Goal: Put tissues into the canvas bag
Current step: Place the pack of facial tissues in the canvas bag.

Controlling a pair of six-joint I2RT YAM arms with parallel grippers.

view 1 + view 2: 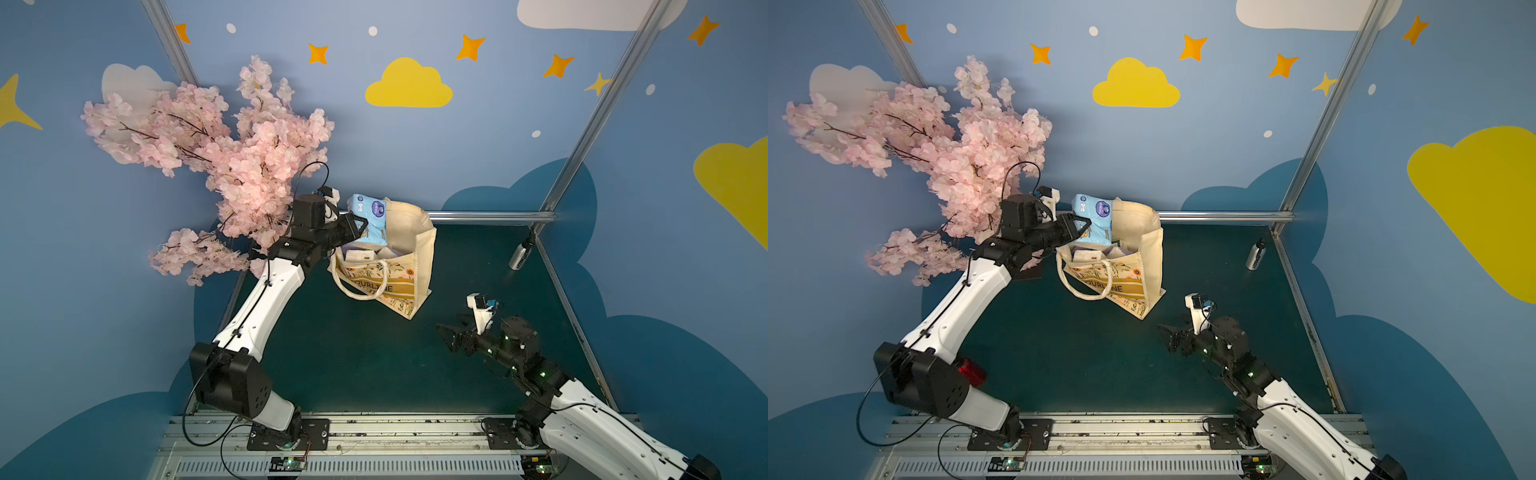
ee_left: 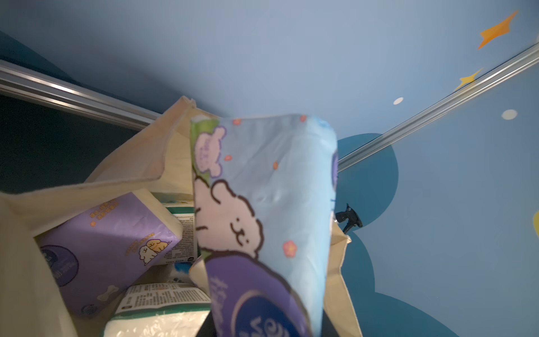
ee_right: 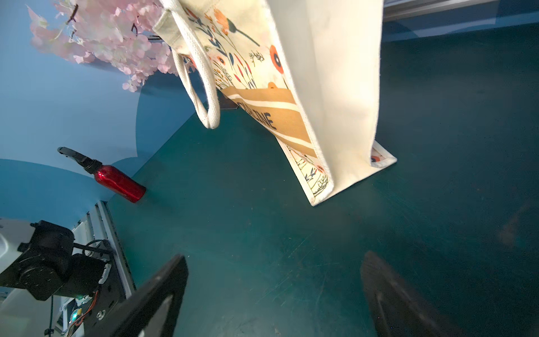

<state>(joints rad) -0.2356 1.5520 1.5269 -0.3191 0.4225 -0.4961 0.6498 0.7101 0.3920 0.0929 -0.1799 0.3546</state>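
Cream canvas bag, one, at the tabletop's far edge; light-blue tissue pack, one, clenched in left gripper; right gripper released; green tabletop, blue walls.

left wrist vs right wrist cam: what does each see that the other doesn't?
Left wrist only: the light blue tissue pack close up over the bag mouth, with a purple pack and a white pack inside. Right wrist only: the bag's floral front with its mustard band, a rope handle, a red bottle, pink blossoms, and the right tool, open and empty. Both: the canvas bag, the green table and the blue wall.
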